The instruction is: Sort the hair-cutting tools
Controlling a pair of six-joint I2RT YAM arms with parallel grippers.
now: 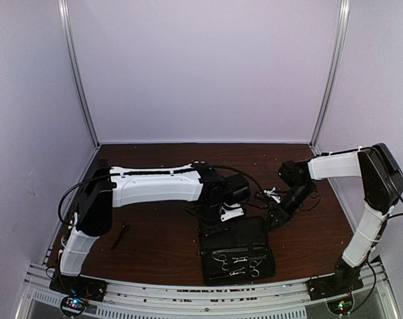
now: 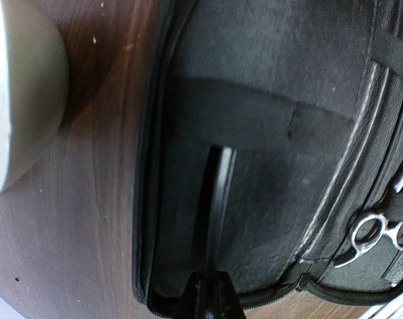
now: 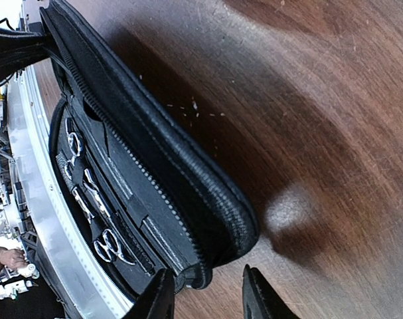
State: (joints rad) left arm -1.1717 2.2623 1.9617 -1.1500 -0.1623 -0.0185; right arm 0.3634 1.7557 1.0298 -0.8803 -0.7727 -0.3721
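The black zip case (image 1: 238,247) lies open at the near middle of the table. Two silver scissors (image 1: 240,263) are strapped in its near half; they also show in the right wrist view (image 3: 107,244) and one ring in the left wrist view (image 2: 369,237). My left gripper (image 2: 211,297) is shut on a thin black clip (image 2: 214,199) that reaches under an elastic band in the case's far half. A second black clip (image 1: 119,236) lies on the table at the left. My right gripper (image 3: 208,299) is part shut, its jaws on either side of the case's corner (image 3: 214,266).
A white rounded shape shows at the left of the left wrist view. The table's metal front rail (image 1: 201,292) runs close in front of the case's near edge. Cables (image 1: 257,196) lie between the two grippers.
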